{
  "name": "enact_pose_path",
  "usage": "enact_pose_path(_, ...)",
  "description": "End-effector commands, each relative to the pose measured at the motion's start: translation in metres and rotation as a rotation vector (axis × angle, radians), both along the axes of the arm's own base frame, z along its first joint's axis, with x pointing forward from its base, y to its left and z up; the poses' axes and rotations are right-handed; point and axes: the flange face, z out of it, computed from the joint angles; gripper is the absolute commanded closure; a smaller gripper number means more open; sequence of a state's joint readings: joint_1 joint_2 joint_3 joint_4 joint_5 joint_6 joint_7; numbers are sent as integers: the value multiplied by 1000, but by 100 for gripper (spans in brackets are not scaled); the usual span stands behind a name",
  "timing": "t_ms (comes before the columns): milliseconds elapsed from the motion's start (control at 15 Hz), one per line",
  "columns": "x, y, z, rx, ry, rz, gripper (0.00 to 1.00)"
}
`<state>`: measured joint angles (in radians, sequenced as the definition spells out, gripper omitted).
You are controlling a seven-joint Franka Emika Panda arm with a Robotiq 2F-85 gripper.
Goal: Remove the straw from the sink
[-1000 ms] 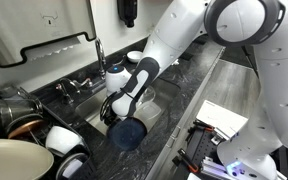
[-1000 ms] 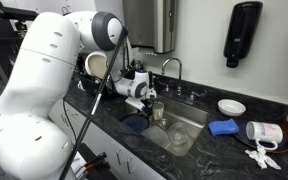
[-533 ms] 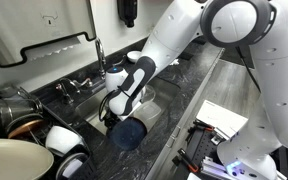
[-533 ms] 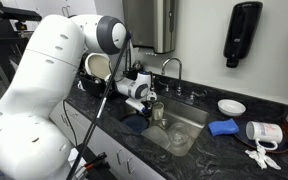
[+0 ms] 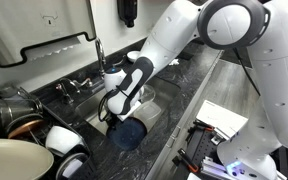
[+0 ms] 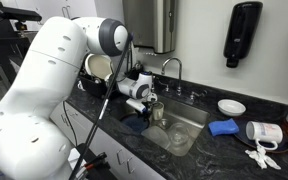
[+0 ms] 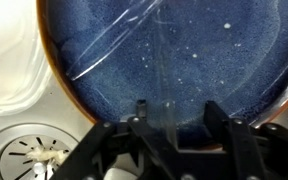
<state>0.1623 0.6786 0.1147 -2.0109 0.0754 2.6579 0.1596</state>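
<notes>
A clear straw (image 7: 162,70) lies across a dark blue speckled plate (image 7: 214,50) in the stainless-steel sink (image 7: 14,125). In the wrist view my gripper (image 7: 176,112) hangs right over the plate with its fingers apart. The straw's lower end stands between them, closer to the left finger, and I see no finger touching it. In both exterior views the gripper (image 5: 115,113) (image 6: 150,108) reaches down into the sink (image 6: 189,128) at the blue plate (image 5: 130,134). The straw does not show there.
The sink drain (image 7: 29,160) lies left of the gripper, and a white dish (image 7: 4,60) sits beside the plate. A chrome faucet (image 5: 98,50) stands behind the sink. Bowls and pans (image 5: 24,125) crowd one side of the counter. A white bowl (image 6: 231,106), a blue sponge (image 6: 222,127) and a mug (image 6: 264,132) lie on the other side.
The arm has shifted very slightly over the sink; the gripper stays low at the blue plate. Nothing has been picked up or let go.
</notes>
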Motion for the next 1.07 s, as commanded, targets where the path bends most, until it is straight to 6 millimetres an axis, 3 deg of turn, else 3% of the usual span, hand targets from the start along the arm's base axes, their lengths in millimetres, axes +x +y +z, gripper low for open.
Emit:
enact_pose_path(0,7,1,-3,17,22,15,69)
enact_pose_path(267,10,3,-3,16,26,17,97)
enact_pose_path(333,10,3,-4,16,29,18,99)
enact_pose_path(1000,2,28,16,-21,7,61,97)
